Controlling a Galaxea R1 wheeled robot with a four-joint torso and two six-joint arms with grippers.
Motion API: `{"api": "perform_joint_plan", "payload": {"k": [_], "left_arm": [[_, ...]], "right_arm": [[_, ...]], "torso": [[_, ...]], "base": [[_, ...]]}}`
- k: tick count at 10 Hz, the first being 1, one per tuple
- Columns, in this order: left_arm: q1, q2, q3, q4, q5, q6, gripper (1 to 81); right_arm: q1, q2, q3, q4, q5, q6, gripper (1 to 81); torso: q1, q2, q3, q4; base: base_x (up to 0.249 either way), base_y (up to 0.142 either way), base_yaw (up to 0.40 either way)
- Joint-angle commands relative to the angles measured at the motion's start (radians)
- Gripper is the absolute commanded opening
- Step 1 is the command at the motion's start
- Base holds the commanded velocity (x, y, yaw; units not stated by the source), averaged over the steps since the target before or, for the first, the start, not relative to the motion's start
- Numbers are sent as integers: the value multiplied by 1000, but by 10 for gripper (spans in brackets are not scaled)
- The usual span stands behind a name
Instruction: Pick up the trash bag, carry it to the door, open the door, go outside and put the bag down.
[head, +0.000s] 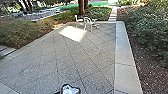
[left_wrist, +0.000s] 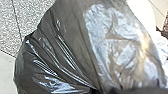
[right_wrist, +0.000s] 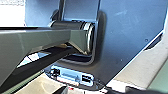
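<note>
We are outdoors on a paved yard (head: 82, 57), its grey speckled slabs crossed by slanting joint lines. A smooth pale border (head: 124, 55) runs along the right side, with brown ground (head: 140, 60) and dense shrubs (head: 150, 30) beyond it. More shrubs (head: 17, 32) grow to the left. Near the far edge we see white chairs (head: 86, 22) close to a bright patch of sunlight (head: 72, 33), and behind them tree trunks (head: 81, 7) rise from low greenery.

The trash bag (left_wrist: 67, 45) is at the robot's left wrist, dark and glossy, its folds running together toward a blurred dark band. We cannot tell whether the left gripper's jaws are apart, together or clamped on the bag. For the right gripper, we cannot tell how the jaws stand or whether they touch anything.

The left wrist view gives us the bag's creases and pale shine up close; from the head view we get the chairs and planting. At that view's near edge sits a dark-rimmed shape (head: 70, 89) with a pale, crumpled middle, which we cannot identify surely. The right wrist view shows the robot's own dark plate (right_wrist: 130, 32) and jointed bar (right_wrist: 37, 41).
</note>
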Motion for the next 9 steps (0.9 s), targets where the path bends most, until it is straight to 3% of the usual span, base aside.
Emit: {"api": "perform_joint_plan", "payload": {"k": [1,2,3,5,6,7,8,9], "left_arm": [[-131,-45,-26,-26,108,4,10],[-131,-42,-26,-23,108,6,10],[-126,-38,-26,-25,108,6,811],[-103,-34,-26,-17,106,7,811],[-64,-20,-26,-14,102,13,811],[5,0,-33,-9,86,29,811],[70,35,-57,11,57,76,811],[143,79,-92,33,27,120,811]], "right_arm": [[5,37,25,-10,-76,-15,811],[4,37,25,-6,-76,-15,811],[5,37,25,-4,-76,-12,811],[5,37,25,-4,-76,-4,811],[5,37,25,-4,-74,-4,811],[4,37,25,-4,-74,-4,811],[5,37,25,-4,-74,-2,811],[7,39,27,-3,-74,-2,811]], "torso": [[0,0,0,0],[0,0,0,0],[0,0,0,0],[0,0,0,0],[0,0,67,0],[0,0,96,0],[0,1,114,0],[1,1,142,-27]], "base": [[0,0,0],[0,0,0],[0,0,0],[0,0,0],[0,0,0],[0,0,0],[0,0,0],[0,0,0]]}}
